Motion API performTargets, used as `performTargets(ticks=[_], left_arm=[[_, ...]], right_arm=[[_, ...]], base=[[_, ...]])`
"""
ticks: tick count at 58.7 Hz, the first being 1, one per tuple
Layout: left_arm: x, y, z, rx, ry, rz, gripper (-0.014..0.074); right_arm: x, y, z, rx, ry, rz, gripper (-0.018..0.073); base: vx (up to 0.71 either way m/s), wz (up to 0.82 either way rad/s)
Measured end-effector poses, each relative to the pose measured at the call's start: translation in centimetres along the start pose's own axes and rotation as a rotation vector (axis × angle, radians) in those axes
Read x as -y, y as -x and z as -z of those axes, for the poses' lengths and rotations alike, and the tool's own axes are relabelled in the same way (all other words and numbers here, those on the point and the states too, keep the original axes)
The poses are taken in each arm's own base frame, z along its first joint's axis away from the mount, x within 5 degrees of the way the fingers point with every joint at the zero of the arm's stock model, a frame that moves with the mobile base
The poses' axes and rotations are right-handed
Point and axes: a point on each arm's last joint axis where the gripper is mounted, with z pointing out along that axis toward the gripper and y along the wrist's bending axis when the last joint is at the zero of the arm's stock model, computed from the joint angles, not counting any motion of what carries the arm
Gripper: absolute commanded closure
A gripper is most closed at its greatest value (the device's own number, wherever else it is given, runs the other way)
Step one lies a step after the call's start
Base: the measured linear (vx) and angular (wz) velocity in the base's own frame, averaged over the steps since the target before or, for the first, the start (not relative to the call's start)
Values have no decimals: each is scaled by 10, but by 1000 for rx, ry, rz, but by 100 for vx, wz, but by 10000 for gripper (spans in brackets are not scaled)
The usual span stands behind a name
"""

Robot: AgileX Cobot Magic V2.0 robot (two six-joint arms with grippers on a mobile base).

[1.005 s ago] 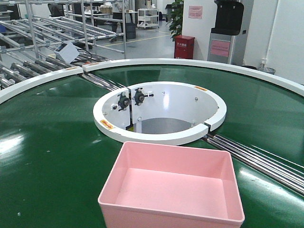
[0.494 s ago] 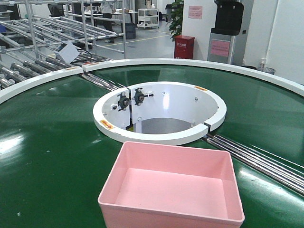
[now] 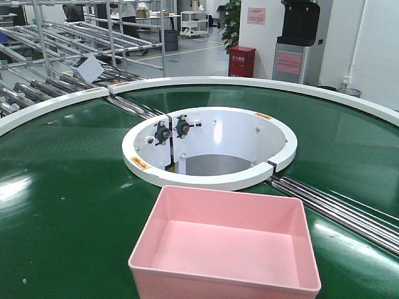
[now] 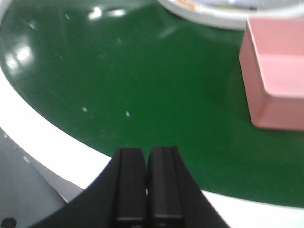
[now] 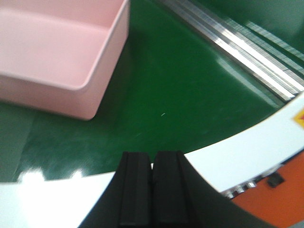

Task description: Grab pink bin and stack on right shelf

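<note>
The pink bin (image 3: 227, 249) sits empty on the green round conveyor belt (image 3: 68, 205), near the front, below the white centre ring. It also shows at the right of the left wrist view (image 4: 278, 76) and at the upper left of the right wrist view (image 5: 52, 52). My left gripper (image 4: 147, 156) is shut and empty, over the belt's white outer rim, left of the bin. My right gripper (image 5: 152, 159) is shut and empty, over the white rim, right of the bin. Neither touches the bin. The right shelf is out of view.
A white ring (image 3: 209, 171) surrounds the belt's open centre. Metal rollers (image 3: 336, 208) cross the belt at right, also in the right wrist view (image 5: 237, 42). Roller racks (image 3: 56, 43) stand at back left. A red box (image 3: 242, 61) and a grey cabinet (image 3: 296, 43) stand behind.
</note>
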Motion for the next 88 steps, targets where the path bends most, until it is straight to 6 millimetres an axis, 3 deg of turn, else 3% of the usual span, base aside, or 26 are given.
performTargets(ticks=[10,18,34,50,68,88], left_arm=[[16,21,-28,-95,-127,-97,85],[37,38,-63,-196,-224,-172,3],[73,73,-153,-360,-281,-220,11],[104,101,-234,-416,-322,-256,11],[150,117,-298,-490,-357,-232,11],[161,107,-353,-540,-274,-147,11]], right_arm=[[-15,25,-21,-129,88,128,47],[-22,51,-43,-230,84,136,-54],[-28,101,-107,-423,22,28,-33],[-36,129,-179,-516,-18,-80,-22],[-37,141,-238,-571,-52,-173,-22],[-42,138,-280,-600,-72,-217,-22]], base=[[0,0],[0,0],[0,0],[0,0],[0,0],[0,0]])
